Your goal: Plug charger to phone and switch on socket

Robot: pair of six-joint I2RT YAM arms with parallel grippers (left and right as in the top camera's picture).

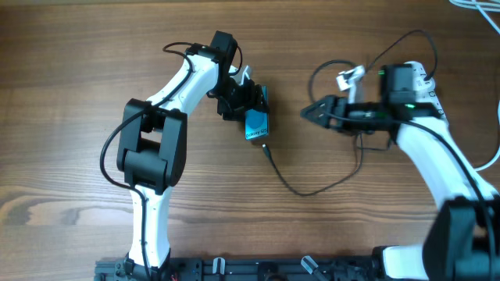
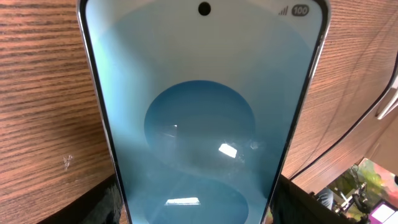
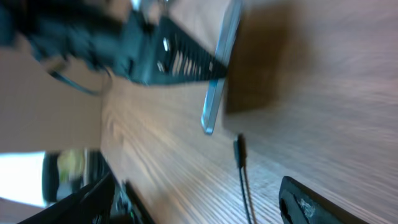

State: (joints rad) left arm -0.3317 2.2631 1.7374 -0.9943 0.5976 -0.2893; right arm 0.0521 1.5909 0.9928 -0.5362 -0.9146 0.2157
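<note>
The left gripper (image 1: 246,105) is clenched on the phone (image 1: 256,125), the charger (image 1: 312,190) has its tip at the phone's six o'clock, and the right gripper (image 1: 306,112) hangs released, empty.

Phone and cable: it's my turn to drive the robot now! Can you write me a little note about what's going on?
Left gripper: shut on the phone, held tilted above the table, screen lit.
Right gripper: open, holding nothing, pointing toward the phone.
Cable: lying on the table, its tip close to the phone's lower end but not touching it.
Power strip: I cannot make it out in these views.
Done: phone picked up.
Left: pick up the cable tip, plug it into the phone, then switch on the power strip.
</note>
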